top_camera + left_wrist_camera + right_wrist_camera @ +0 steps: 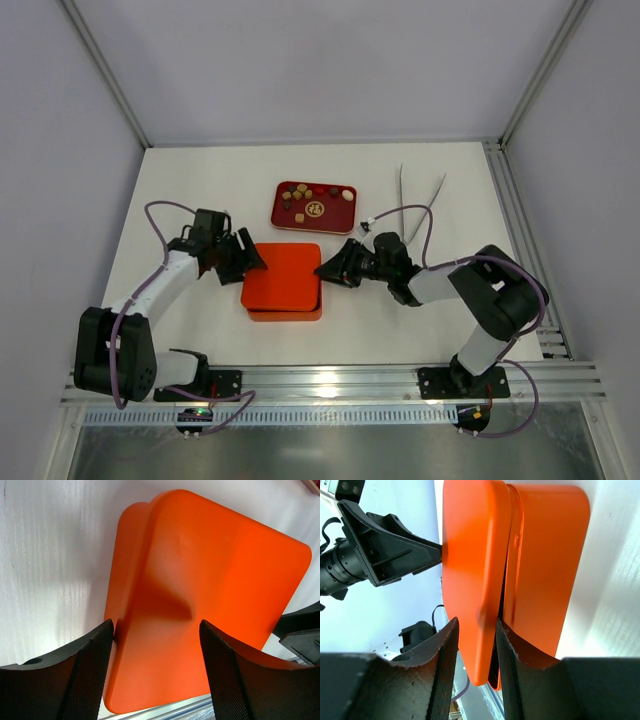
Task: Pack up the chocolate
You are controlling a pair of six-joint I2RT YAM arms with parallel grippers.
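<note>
Two arms meet at the orange box (283, 312) in the middle of the table (200, 190), one on each side of its lid (283, 275), so I'd say the step in hand is getting the box open, before any piece is packed. The right gripper (476, 625) is drawn narrow and pinches the lid's near edge between its fingers; the lid sits a little off the base on that side. The left gripper (156, 625) stands wide, the lid's left edge between its fingers, one on the side and one on top. The chocolate (300, 194) lies in the dark red tray (340, 220) just behind the box, nowhere near either claw. Next, I judge, the lid must come up and away evenly and be set down aside, not over the tray. The pieces are small lumps with no common heading and no long axis I can make out; their scatter runs along the tray's long side, across the table from left to right.
</note>
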